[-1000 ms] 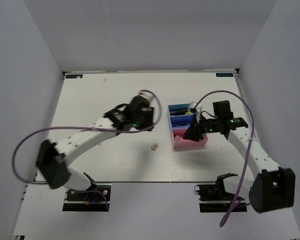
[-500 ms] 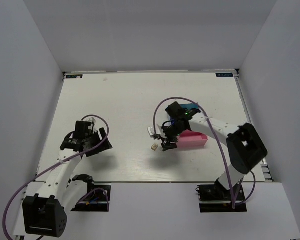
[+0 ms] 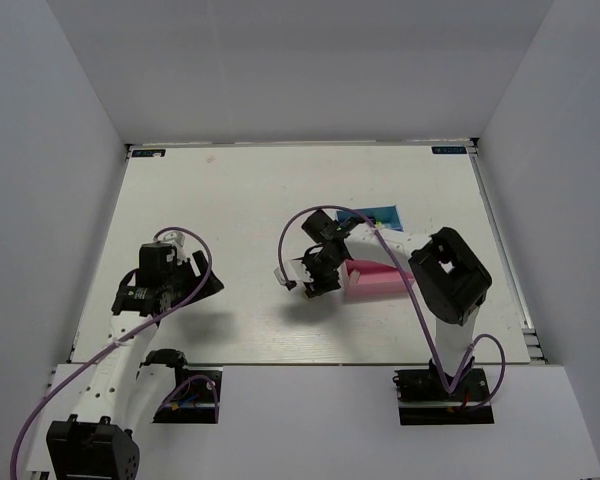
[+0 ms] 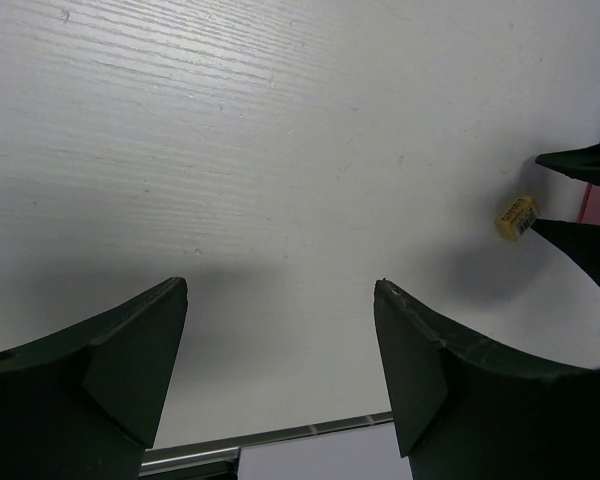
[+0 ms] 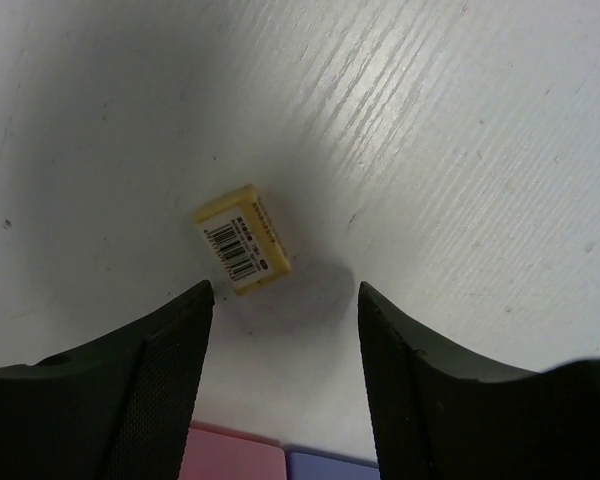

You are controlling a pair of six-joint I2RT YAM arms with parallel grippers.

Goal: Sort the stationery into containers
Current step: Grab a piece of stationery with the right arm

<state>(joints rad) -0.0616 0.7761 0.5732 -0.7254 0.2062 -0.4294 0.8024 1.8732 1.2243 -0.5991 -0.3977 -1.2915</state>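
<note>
The tan eraser (image 5: 243,239) carries a barcode label (image 5: 232,252), any digits apparently too small to read

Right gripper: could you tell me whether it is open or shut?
Open. The right gripper has its fingers apart; the eraser lies on the table, ungripped.

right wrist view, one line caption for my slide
Open right gripper poised above a yellow barcoded eraser lying on the white table.

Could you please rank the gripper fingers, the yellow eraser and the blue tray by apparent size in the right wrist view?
1. Fingers of the right gripper, though nearness to the camera inflates them.
2. Yellow eraser.
3. Blue tray, only a corner sliver showing.
</note>
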